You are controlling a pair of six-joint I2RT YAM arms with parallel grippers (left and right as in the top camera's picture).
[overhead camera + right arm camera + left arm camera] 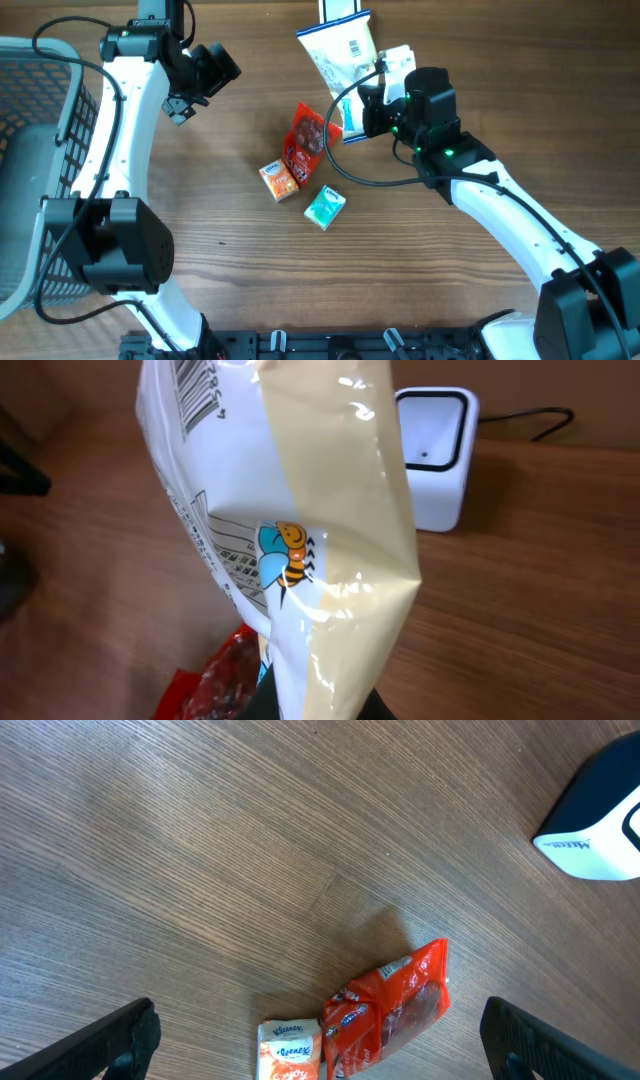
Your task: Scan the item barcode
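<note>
My right gripper [358, 112] is shut on the lower end of a white and blue bag [340, 55] with a bee picture [285, 555], holding it up off the table. The bag's barcode [195, 395] sits near its top. A white scanner [435, 455] with a dark window stands beyond the bag; it appears at the table's far edge [340, 10] in the overhead view. The fingertips show on both sides of the bag in the right wrist view. My left gripper [182, 103] hangs open and empty over bare wood, its fingertips [120, 1040] wide apart.
A red snack packet [305, 140], an orange tissue pack [279, 181] and a green pack [324, 207] lie mid-table. A grey wire basket [40, 150] stands at the left edge. The scanner's cable [540, 425] trails to the right.
</note>
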